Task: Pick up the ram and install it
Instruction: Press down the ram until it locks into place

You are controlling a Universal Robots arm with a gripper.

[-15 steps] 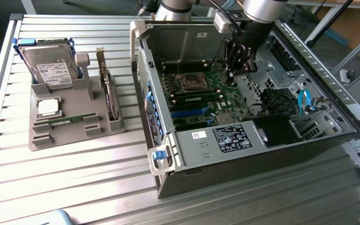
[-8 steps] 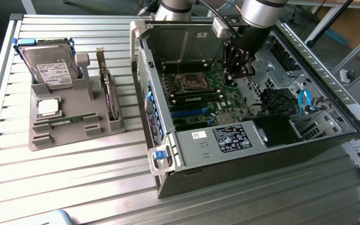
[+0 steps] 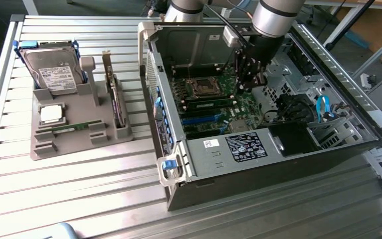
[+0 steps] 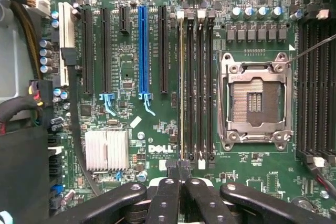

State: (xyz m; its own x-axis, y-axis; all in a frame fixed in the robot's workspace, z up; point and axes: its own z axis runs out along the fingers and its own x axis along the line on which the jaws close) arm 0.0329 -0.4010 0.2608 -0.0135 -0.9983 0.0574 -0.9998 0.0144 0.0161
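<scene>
A ram stick [image 4: 182, 87] stands edge-on in the memory slot nearest the expansion slots, beside the empty processor socket [image 4: 254, 100]. In the exterior view this green ram stick [image 3: 210, 105] sits on the motherboard inside the open computer case [image 3: 257, 147]. My gripper [image 4: 181, 167] is shut, its black fingertips pressed together right at one end of that stick, with nothing visible between them. Seen from outside, the gripper [image 3: 250, 85] hangs low over the board near the socket. Another green ram stick [image 3: 68, 128] lies on the grey tray [image 3: 45, 149].
The tray at the exterior view's left also carries a hard drive [image 3: 55, 72], a silver processor chip [image 3: 51, 113] and an upright expansion card [image 3: 115, 99]. The case walls, a blue cable [image 3: 324, 107] and a heatsink [image 4: 106, 150] crowd the board.
</scene>
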